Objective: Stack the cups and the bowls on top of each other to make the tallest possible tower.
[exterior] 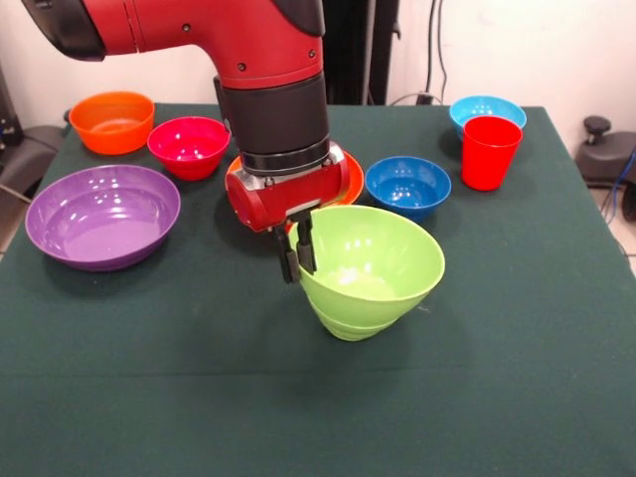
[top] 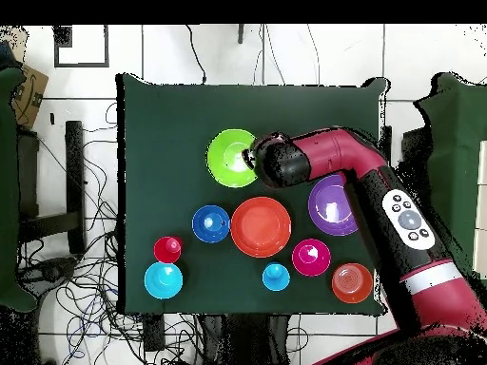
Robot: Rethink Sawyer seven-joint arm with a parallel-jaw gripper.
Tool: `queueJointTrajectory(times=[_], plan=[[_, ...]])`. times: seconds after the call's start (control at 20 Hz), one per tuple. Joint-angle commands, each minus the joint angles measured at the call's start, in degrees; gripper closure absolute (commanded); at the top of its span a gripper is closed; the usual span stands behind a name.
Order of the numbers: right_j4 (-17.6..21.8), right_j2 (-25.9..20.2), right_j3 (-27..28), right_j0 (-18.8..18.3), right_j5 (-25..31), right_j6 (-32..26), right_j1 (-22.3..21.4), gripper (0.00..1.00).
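Tool [exterior: 301,250] pinching lime green bowl's [exterior: 373,268] rim, bowl tilted — seemingly lifted — below tool's side

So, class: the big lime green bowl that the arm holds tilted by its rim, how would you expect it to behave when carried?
The lime green bowl looks glossy, so it may slip in the gripper, whose jaws pinch only its rim. Held at one edge, it already hangs tilted and could swing. It seems rigid, keeping its round shape.
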State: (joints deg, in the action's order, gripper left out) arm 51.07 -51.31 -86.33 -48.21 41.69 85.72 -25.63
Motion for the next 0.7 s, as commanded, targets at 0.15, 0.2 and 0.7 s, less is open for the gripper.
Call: queueJointTrajectory(times=[0.15,0.2,0.7], plan=[[5.2,3.8,3.2,2.9,5.5,-21.8,2.6,1.0],[5.3,4.0,3.2,3.0,6.0,-22.1,2.5,1.0],[5.4,6.6,2.6,4.6,9.8,-25.3,4.0,1.0]])
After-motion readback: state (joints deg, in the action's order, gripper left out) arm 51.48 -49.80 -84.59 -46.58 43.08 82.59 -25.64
